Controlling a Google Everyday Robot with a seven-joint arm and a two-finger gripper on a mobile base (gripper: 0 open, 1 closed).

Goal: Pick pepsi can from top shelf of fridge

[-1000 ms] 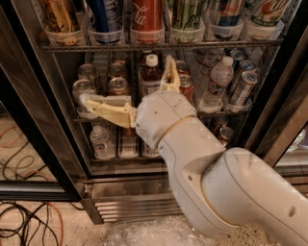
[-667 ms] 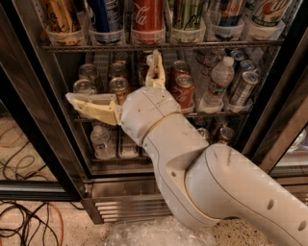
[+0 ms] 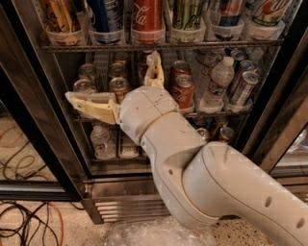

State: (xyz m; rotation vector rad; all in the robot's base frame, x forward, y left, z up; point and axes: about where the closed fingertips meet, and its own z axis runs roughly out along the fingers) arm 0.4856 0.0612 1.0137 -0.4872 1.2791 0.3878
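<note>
- Speckled flooring (image 3: 62, 235) lies far beneath the top shelf (image 3: 211, 44). Dark and orange cables (image 3: 24, 218) are tangled at lower left, and crumpled clear plastic (image 3: 154, 233) sits at the bottom edge.
- The fridge (image 3: 33, 96) shows its interior between dark frames. Its ribbed steel grille (image 3: 125, 206) is well below the top shelf.
- The top shelf is a grey wire rack spanning the upper part of the view. It carries a row of clear plastic trays, each with an upright can.
- The pepsi can (image 3: 107, 14) stands upright on the top shelf in the second tray from the left. It is dark blue with white lettering, and its top is cut off by the picture's edge.
- On the same shelf, a yellow-patterned can (image 3: 58, 14) is just left of it and a red Coca-Cola can (image 3: 147, 14) just right. A green can (image 3: 187, 13) stands further right.
- The gripper (image 3: 110, 75) hangs below the top shelf, in front of the next rack down.
- It is spread wide and holds nothing. One finger (image 3: 94, 104) points left. The other (image 3: 154, 72) points up, with its tip just under the shelf's front edge, beneath the Coca-Cola can.
- The gripper is apart from the pepsi can, lower and slightly to the right.
- The white arm (image 3: 216, 192) reaches in from the lower right, well under the top shelf.
- On the rack beneath the top shelf are silver-lidded cans (image 3: 84, 86), red cans (image 3: 183, 90) and a water bottle (image 3: 219, 79).
</note>
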